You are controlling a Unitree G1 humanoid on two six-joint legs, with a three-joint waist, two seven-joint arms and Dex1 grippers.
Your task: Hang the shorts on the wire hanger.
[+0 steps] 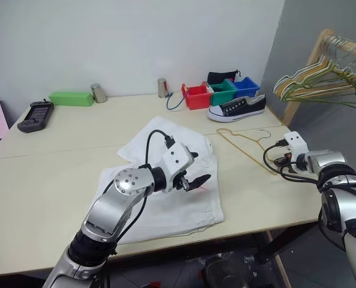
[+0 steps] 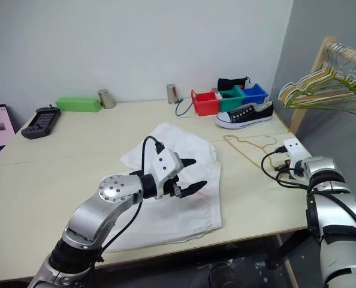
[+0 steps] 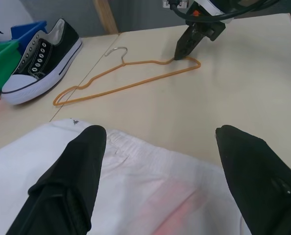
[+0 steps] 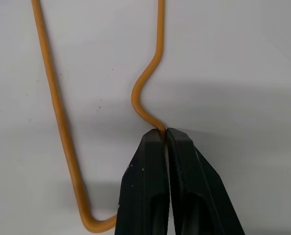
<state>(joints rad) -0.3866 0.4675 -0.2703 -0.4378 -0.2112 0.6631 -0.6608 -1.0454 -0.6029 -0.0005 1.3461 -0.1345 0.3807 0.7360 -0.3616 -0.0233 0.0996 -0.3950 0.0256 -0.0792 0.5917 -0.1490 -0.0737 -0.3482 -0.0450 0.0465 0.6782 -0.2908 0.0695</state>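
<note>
Your right gripper is clamped on the thin yellow-tan wire hanger, while the left gripper hangs spread above the plain white fabric shorts.

Take the black-and-white canvas sneaker as your landmark. The hanger lies flat on the pale wooden table just in front of the sneaker, hook toward it, and your right fingers are pinched together on the wire at a bend near the end farthest from the sneaker. The shorts lie spread flat on the table, nearer you and to the left of the sneaker, their gathered waistband close beside the hanger but apart from it. Your left fingers stand wide apart over the waistband edge with nothing between them.
</note>
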